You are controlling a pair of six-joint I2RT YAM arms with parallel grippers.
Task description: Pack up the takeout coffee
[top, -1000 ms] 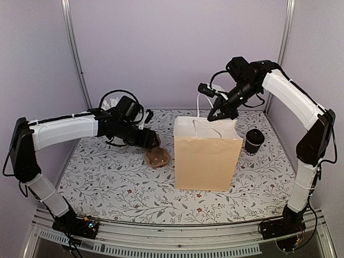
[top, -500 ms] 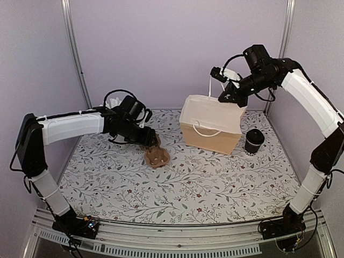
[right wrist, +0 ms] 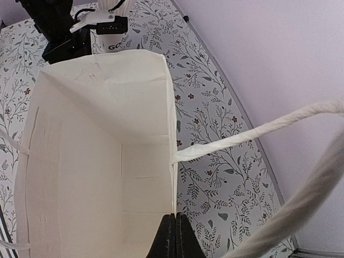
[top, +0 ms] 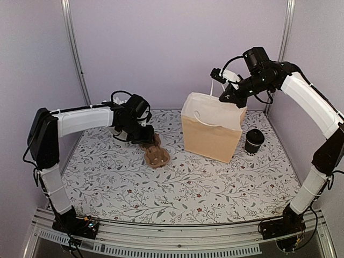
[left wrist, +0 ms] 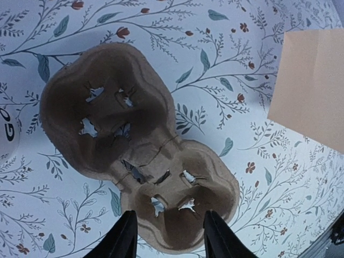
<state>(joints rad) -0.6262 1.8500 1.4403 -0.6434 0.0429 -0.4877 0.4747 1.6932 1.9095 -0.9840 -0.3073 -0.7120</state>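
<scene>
Floral-patterned counter (top: 193, 188) carries the takeout coffee (top: 253, 141), upright and lidded, just right of the tilted paper bag (top: 209, 134). Reaching high across, the right end effector (top: 224, 98) is clenched on the bag's rim. Stretched low, the left end effector (left wrist: 169, 223) hangs released, fingers spread over the pulp carrier (top: 156, 157).
</scene>
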